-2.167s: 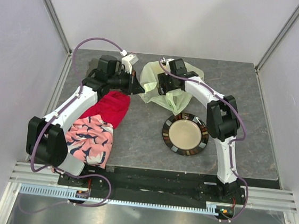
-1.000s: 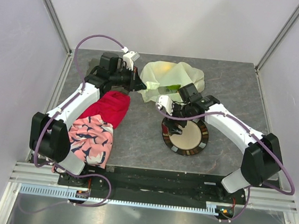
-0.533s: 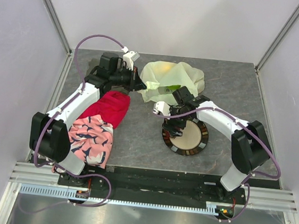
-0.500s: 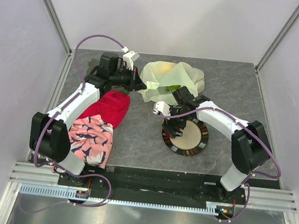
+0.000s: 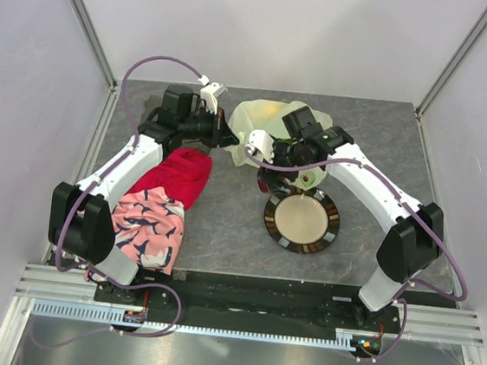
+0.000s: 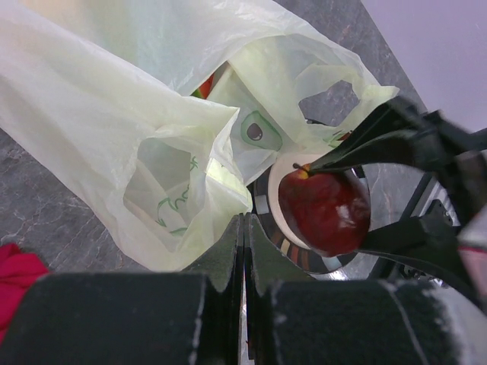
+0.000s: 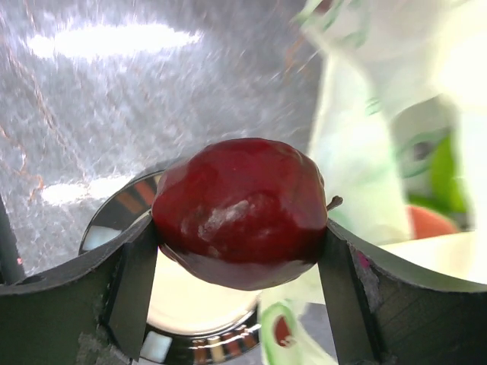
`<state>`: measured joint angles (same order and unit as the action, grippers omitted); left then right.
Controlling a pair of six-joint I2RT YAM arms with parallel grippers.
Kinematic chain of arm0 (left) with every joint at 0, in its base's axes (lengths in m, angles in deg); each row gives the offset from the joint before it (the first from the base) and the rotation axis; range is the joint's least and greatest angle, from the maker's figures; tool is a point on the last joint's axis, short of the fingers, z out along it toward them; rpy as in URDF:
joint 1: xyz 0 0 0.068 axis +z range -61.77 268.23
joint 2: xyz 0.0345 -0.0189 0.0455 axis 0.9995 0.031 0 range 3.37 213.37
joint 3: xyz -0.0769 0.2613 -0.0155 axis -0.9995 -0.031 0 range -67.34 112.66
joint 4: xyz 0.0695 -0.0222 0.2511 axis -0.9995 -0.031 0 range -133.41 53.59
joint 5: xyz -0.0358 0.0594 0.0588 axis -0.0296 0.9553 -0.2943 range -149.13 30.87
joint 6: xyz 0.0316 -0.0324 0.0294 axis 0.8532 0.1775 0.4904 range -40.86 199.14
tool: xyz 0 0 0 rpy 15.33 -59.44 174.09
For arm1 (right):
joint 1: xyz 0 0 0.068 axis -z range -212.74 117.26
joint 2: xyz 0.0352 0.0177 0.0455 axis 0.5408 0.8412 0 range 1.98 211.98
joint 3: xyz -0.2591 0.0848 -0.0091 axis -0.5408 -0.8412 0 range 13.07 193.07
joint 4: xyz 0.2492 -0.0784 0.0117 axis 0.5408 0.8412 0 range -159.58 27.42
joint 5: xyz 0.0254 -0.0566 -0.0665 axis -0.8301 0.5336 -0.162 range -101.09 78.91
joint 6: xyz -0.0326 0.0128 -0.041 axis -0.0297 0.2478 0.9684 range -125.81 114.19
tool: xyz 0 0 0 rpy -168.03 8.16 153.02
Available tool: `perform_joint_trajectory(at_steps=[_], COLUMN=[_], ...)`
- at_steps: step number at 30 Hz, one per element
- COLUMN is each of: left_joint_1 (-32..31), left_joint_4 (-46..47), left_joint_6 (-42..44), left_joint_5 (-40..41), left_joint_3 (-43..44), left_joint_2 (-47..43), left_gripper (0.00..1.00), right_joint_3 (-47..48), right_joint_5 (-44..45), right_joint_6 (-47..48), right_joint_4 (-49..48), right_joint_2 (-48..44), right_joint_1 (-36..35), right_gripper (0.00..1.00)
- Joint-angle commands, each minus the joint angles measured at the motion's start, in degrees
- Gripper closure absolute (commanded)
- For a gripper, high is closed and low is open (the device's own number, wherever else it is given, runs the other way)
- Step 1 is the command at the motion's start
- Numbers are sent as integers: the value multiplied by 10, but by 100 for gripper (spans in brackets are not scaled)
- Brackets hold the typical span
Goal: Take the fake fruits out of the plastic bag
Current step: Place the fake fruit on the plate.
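Observation:
A dark red apple (image 7: pixel 240 209), one of the fake fruits, sits clamped between the fingers of my right gripper (image 7: pixel 240 232). It hangs over the far left rim of the round plate (image 5: pixel 332 223), just in front of the plastic bag (image 5: pixel 264 115). The left wrist view shows the same apple (image 6: pixel 325 209) above the plate (image 6: pixel 266 222). My left gripper (image 6: pixel 243 224) is shut, pinching the pale-green plastic bag (image 6: pixel 114 99) at its left edge. Inside the bag (image 7: pixel 358 144) I see a green piece (image 7: pixel 445 171) and an orange-red piece (image 7: pixel 430 224).
A red cloth (image 5: pixel 183 176) and a pink patterned cloth (image 5: pixel 145 227) lie under the left arm. The dark mat ends at white walls on the left, right and far sides.
My right gripper has moved from over the plate's left rim away from me, to the front of the bag. The left arm and the bag have stayed put.

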<state>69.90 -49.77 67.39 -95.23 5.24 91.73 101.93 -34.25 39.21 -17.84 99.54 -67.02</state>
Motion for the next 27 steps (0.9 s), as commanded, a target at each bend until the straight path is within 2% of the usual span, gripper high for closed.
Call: perform_joint_trajectory(at_steps=[1,2,5,9,15,18,21,27], left_joint_1=[1,1,1,1,1,0,0,0], left_joint_4=[22,22,21,19,20,19,20,23], left_joint_6=[-16,-15,-14,-12,-13,-14,-14,-17], left_joint_5=[-2,-2,-3,0,0,-2,-3,-6], left_joint_3=[11,11,10,6,5,6,3,-2], left_joint_2=[3,4,1,0,3,4,3,2], left_gripper=[98,98,98,98,98,98,98,98], right_joint_3=[54,60,42,-14,-43,-45,-34,17], right_joint_5=[-19,-15,-22,-2,3,-3,2,-4], right_joint_6=[40,46,74,95,42,24,19,59], right_joint_4=[71,84,128,125,61,33,46,111], right_joint_2=[15,23,46,42,68,77,91,71], right_joint_1=[2,3,18,20,20,20,20,29], right_gripper=[23,30,37,37,36,27,2,2])
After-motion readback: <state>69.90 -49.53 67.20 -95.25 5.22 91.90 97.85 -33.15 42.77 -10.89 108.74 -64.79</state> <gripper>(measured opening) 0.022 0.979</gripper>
